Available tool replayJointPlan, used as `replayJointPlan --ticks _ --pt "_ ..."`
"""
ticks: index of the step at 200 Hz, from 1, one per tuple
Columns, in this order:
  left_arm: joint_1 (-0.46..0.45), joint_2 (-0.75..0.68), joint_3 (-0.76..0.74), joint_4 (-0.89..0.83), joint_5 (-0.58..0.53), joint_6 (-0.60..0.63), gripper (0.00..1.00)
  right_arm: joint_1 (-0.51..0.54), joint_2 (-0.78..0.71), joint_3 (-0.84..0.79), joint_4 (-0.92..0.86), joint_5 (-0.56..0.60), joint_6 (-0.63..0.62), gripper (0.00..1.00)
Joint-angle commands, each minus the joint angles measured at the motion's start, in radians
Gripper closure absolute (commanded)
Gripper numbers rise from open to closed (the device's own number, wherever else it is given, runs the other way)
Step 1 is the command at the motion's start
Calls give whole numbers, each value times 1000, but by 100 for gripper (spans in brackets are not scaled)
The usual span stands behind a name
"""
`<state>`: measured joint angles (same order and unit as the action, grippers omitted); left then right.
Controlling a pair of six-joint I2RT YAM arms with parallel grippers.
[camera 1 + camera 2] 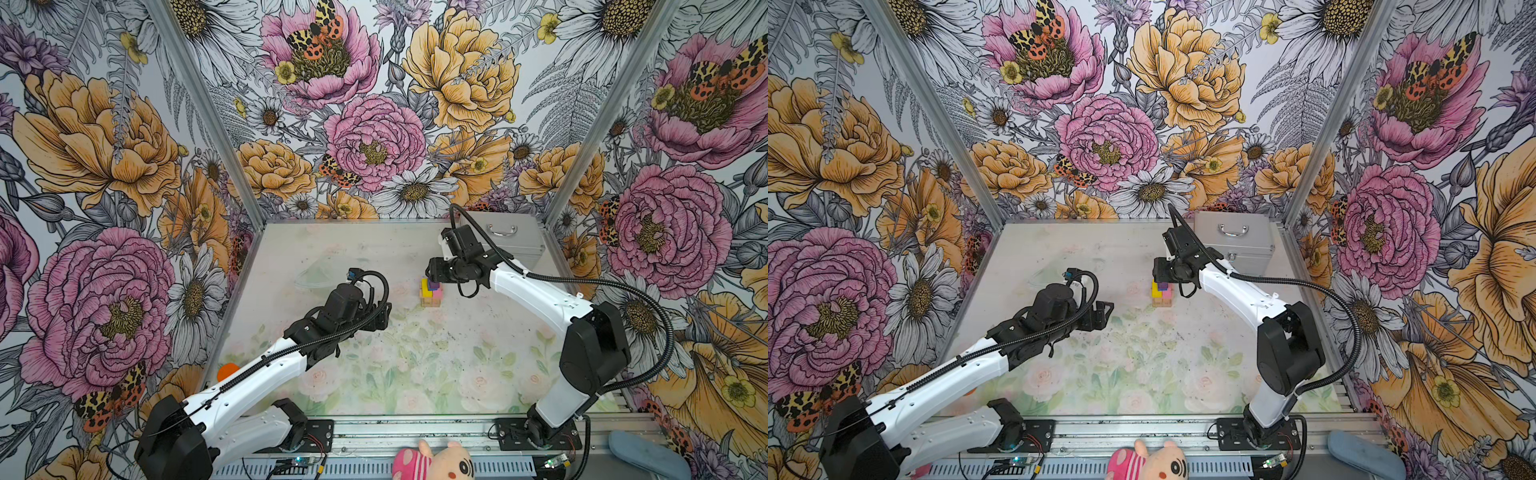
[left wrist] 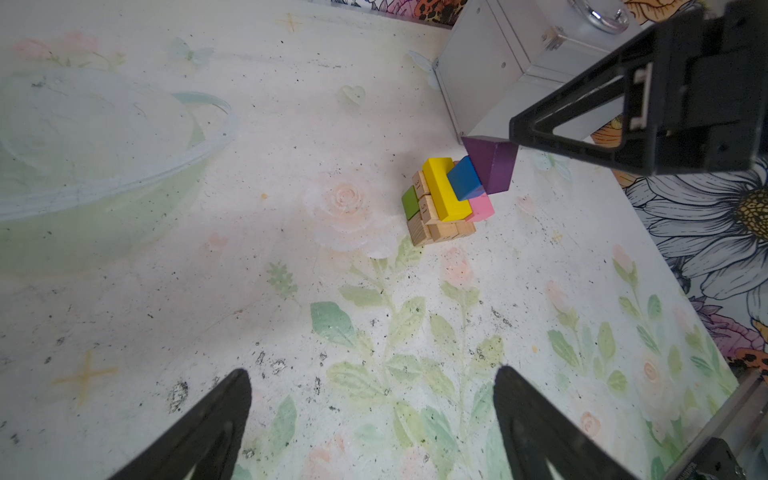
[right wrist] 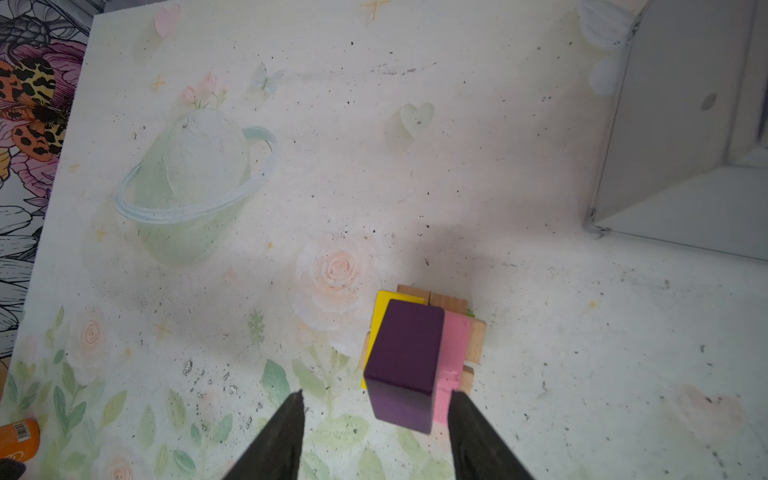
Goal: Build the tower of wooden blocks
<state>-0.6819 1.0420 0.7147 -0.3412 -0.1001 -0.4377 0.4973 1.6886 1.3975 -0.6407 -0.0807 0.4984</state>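
Big painted flowers cover the walls (image 1: 374, 124) around a pale table (image 1: 415, 361) with faint roses on it. Near the middle of that table stands the tower (image 1: 431, 292), a small square stack of wood blocks. The bottom rows are plain tan wooden bars (image 2: 432, 230). On them lie a short green block (image 2: 410, 203), a long yellow block (image 2: 444, 191) and a pink block (image 2: 482, 208). A blue block (image 2: 465, 179) sits higher up, and a dark purple block (image 3: 405, 357) is on the very top.

The right gripper (image 3: 376, 395) hangs just over the tower. Its two fingers are spread apart. The purple block is between them, but there is a clear gap to one finger, and the other finger is right beside the block's edge. So I think it is not squeezing the block.

The left gripper (image 2: 372, 372) is spread wide too, with nothing between its fingers. The tower is well ahead of them.

I see no loose blocks on the table, so the building looks almost done. What is left, I think, is for the right gripper to lift away without bumping the top. In the left wrist view the purple block looks a bit crooked and hangs out past the blue one, so it could tip.

A silver metal case (image 1: 513, 239) stands beyond the right fingers, apart from the tower.
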Motion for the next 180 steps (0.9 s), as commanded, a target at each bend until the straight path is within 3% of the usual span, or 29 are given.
replayJointPlan --ticks 1,60,87,145,180 --pt "15 -31 -22 19 8 11 7 4 13 35 -28 44 -8 43" --pt "19 -80 -34 -12 -25 24 3 4 -77 36 -53 61 -37 41" --pt "18 -150 -43 -48 -102 14 1 2 -188 -7 -53 101 -60 31" --pt "6 -378 -192 -32 -478 26 1 -45 -468 -242 -53 233 -38 15" --pt "4 -472 -297 99 -609 163 1 -80 -613 -390 -53 370 -2 1"
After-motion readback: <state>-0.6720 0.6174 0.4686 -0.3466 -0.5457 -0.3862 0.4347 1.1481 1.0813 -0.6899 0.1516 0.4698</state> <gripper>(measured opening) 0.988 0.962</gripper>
